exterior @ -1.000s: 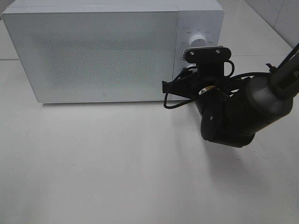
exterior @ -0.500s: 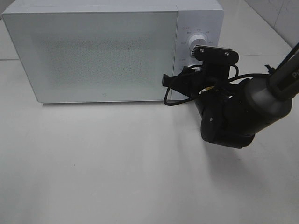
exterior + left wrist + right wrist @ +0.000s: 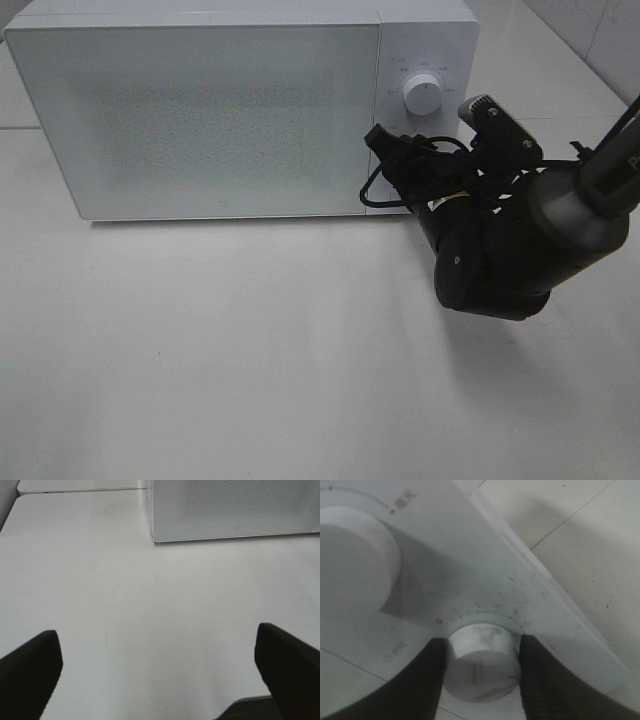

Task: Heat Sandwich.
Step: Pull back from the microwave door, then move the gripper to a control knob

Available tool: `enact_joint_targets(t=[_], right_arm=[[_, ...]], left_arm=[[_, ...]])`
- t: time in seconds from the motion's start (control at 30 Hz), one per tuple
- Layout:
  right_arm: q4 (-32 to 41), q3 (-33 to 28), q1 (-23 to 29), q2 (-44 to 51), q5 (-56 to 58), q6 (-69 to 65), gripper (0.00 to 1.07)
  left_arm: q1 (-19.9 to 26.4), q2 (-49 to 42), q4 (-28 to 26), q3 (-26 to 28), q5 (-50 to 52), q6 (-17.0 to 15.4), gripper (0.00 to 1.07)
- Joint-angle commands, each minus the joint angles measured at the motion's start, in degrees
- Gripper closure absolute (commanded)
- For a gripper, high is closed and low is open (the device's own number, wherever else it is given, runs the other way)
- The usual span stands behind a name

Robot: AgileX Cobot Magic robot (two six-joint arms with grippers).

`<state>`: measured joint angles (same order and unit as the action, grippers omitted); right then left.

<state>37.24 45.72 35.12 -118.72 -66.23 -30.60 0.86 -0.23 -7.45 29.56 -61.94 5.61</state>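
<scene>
Nearest, the white tabletop (image 3: 250, 350) lies bare under the left hand (image 3: 156, 632), whose two dark fingers (image 3: 30, 670) are spread wide apart with nothing between them. In the left wrist view the tabletop runs away from these fingers to the lower front corner of the white microwave (image 3: 230, 505), which is well apart from that hand. To the right, the bulky black right arm (image 3: 500, 250) comes in from the right edge of the scene and reaches toward the far side, with a black cable (image 3: 372, 190) looping off its left side. Its right hand (image 3: 400, 165) is up against the control panel on the right of the microwave (image 3: 220, 110), just below the round upper knob (image 3: 422, 95), which stands clear. The right wrist view shows this hand (image 3: 481, 645) pinching the lower knob (image 3: 481, 667): one dark finger (image 3: 432, 680) presses each side of the small white dial. A tiny red mark sits just off the knob's rim, and a faint arc of numbers curves around it on the panel. Farther back, the microwave stands on the tabletop with its speckled grey door closed flat. The sandwich shows in none of the views, so where it is cannot be told.
</scene>
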Motion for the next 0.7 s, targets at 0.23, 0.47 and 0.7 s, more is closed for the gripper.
enact_joint_targets(t=[0.23, 0.47, 0.7], right_arm=[[-5.1, 1.3, 0.2, 0.4, -3.5, -27.0, 1.00], [-3.7, 1.3, 0.2, 0.4, -3.5, -46.1, 1.00], [-2.6, 1.3, 0.2, 0.4, -3.5, -52.1, 0.99]], left_arm=[[0.2, -1.1, -0.4, -0.1, 0.6, -0.4, 0.06], [0.2, -1.1, -0.4, -0.1, 0.6, -0.4, 0.06], [0.2, -1.1, -0.4, -0.1, 0.6, -0.4, 0.06]])
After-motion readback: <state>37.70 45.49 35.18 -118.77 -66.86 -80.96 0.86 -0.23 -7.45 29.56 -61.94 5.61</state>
